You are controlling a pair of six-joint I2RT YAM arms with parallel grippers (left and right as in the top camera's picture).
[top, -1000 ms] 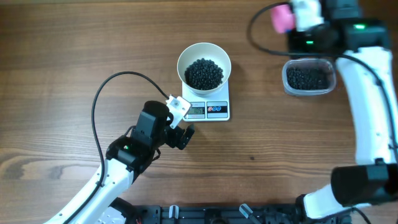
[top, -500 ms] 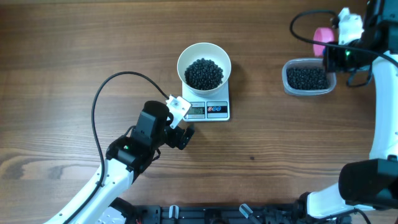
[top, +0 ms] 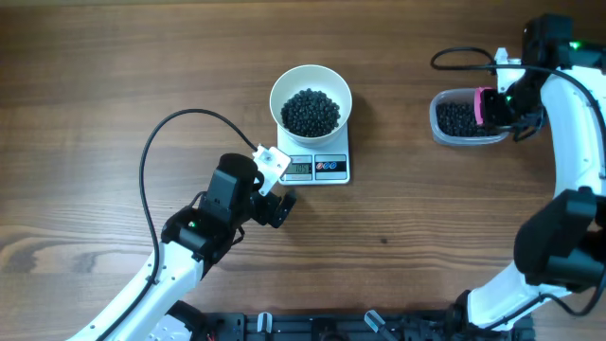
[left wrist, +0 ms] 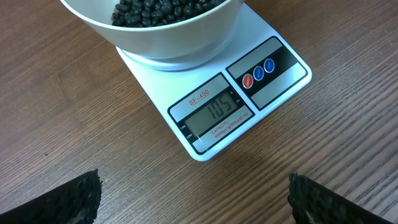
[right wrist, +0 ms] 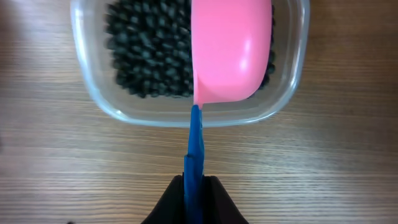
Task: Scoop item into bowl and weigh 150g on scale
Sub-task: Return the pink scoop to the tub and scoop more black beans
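Observation:
The white bowl (top: pixel 311 95) stands on the small white scale (top: pixel 318 169) and holds a heap of black beans (top: pixel 311 112). In the left wrist view the scale's display (left wrist: pixel 214 112) reads 105. My left gripper (top: pixel 276 192) hovers just in front of the scale, open, with nothing between its fingers (left wrist: pixel 68 202). My right gripper (right wrist: pixel 194 186) is shut on the blue handle (right wrist: pixel 194 143) of the pink scoop (right wrist: pixel 231 50). The scoop (top: pixel 481 106) hangs over the right part of the clear tub (top: pixel 437 121) of black beans (right wrist: pixel 146 56). No beans show on the scoop.
A black cable (top: pixel 151 152) loops over the table to the left of my left arm. Another cable (top: pixel 454 57) arcs behind the tub. Bare wooden tabletop (top: pixel 426 218) lies between the scale and the tub.
My right arm has swung right and come down from behind the tub, bringing the pink scoop over the tub's right side. The left arm has not moved.

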